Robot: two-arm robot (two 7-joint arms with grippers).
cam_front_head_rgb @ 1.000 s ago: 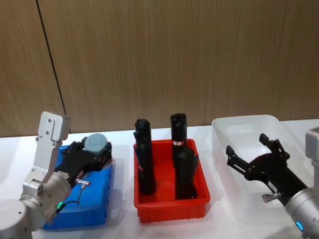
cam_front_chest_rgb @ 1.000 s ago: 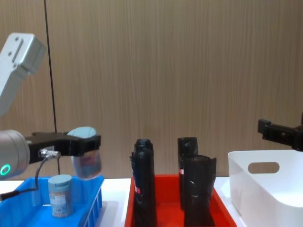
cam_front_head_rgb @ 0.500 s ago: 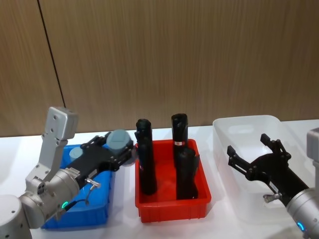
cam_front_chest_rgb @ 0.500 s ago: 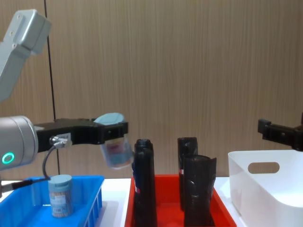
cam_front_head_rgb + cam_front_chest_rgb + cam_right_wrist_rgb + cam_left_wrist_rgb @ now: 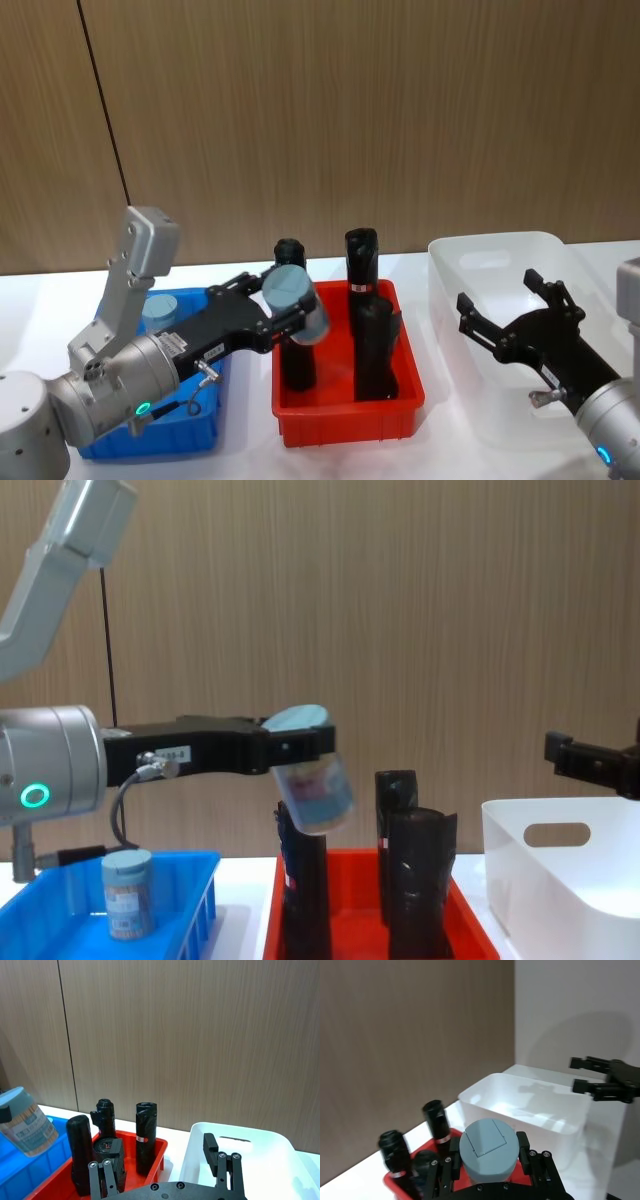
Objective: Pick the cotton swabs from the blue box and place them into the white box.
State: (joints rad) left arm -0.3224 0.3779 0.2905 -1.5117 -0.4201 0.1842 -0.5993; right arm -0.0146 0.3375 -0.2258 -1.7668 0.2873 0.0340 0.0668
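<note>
My left gripper (image 5: 296,314) is shut on one jar of cotton swabs (image 5: 292,294), clear with a pale blue lid. It hangs tilted above the left part of the red bin, level with the black cylinders' tops (image 5: 312,780). Its lid shows between the fingers in the left wrist view (image 5: 487,1152). A second jar (image 5: 157,313) stands in the blue box (image 5: 196,432) at the left (image 5: 127,892). The white box (image 5: 497,252) sits at the right. My right gripper (image 5: 498,290) hovers open over it, holding nothing.
A red bin (image 5: 345,415) with four tall black wrapped cylinders (image 5: 361,262) stands between the blue box and the white box. A wooden wall rises close behind the white table.
My left gripper has carried the jar rightward, from above the blue box to above the red bin's left side. The right arm has stayed still.
</note>
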